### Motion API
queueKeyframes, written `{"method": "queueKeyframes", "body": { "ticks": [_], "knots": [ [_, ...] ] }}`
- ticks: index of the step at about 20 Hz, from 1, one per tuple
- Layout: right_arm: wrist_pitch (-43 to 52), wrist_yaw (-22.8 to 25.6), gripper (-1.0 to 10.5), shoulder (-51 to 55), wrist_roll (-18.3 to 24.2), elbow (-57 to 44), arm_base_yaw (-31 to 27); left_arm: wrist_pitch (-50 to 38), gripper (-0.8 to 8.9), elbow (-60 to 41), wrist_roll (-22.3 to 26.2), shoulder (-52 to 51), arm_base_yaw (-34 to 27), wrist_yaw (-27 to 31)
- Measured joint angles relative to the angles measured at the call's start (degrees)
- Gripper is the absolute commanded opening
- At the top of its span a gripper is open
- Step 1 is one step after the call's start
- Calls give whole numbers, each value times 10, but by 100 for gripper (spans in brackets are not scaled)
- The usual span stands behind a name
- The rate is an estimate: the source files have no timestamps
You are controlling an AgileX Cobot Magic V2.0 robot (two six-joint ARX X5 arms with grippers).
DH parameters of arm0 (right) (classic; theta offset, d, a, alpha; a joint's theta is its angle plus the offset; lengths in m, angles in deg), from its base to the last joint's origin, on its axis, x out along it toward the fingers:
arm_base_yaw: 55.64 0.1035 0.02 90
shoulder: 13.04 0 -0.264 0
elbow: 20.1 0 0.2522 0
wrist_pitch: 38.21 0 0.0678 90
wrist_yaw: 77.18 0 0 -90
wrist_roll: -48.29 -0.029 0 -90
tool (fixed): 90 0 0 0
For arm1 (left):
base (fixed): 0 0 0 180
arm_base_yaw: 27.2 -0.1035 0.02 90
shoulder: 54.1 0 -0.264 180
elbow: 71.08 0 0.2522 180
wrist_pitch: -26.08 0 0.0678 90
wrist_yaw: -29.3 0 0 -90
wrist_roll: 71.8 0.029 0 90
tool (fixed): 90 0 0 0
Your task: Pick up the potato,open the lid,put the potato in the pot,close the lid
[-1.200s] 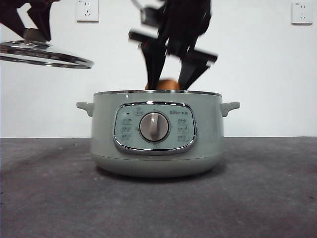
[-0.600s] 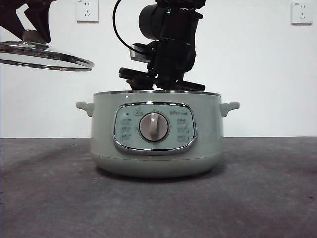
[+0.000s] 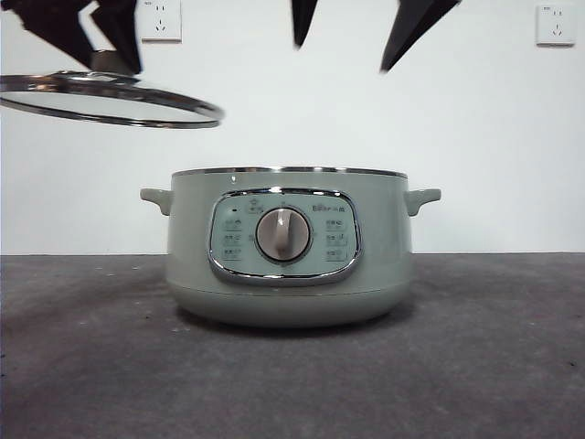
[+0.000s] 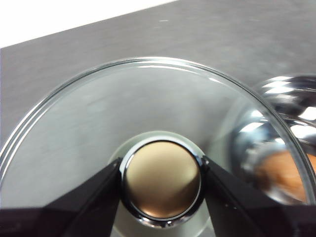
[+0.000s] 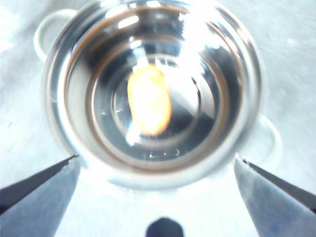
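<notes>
The potato [image 5: 149, 100] is seen lying on the floor of the pot [image 3: 288, 247], so pick-up, lid opening and placement are judged complete. The right gripper [image 5: 157, 170] is positioned above the pot, jaws spread wide and empty. The lid [image 3: 110, 97] is held by its knob [image 4: 161, 180] in the left gripper [image 4: 161, 183], raised beside the pot; only closing is left.

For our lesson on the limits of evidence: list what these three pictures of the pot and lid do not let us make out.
- Potato: right wrist view, overexposed and blurred; front view, hidden by the pot wall.
- Panel labels: front view, too small.
- Lid: front view, cut by the edge.
- Both arms: cut off above the left gripper and right gripper.
</notes>
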Motion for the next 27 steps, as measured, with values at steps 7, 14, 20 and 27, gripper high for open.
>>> {"method": "queueKeyframes", "body": {
  "ticks": [7, 14, 20, 27],
  "knots": [
    [-71, 25, 881, 130, 0, -32, 0, -2, -12, 0, -3, 12, 127, -15],
    [-72, 30, 881, 295, -12, -164, 0, -23, -12, 0, -5, 75, 199, -17],
    [-72, 30, 881, 418, -53, -278, 0, -67, -12, 0, -7, 106, 216, -16],
    [-72, 30, 881, 491, -89, -306, 0, -102, -12, 4, -26, 137, 216, -18]
  ]
}}
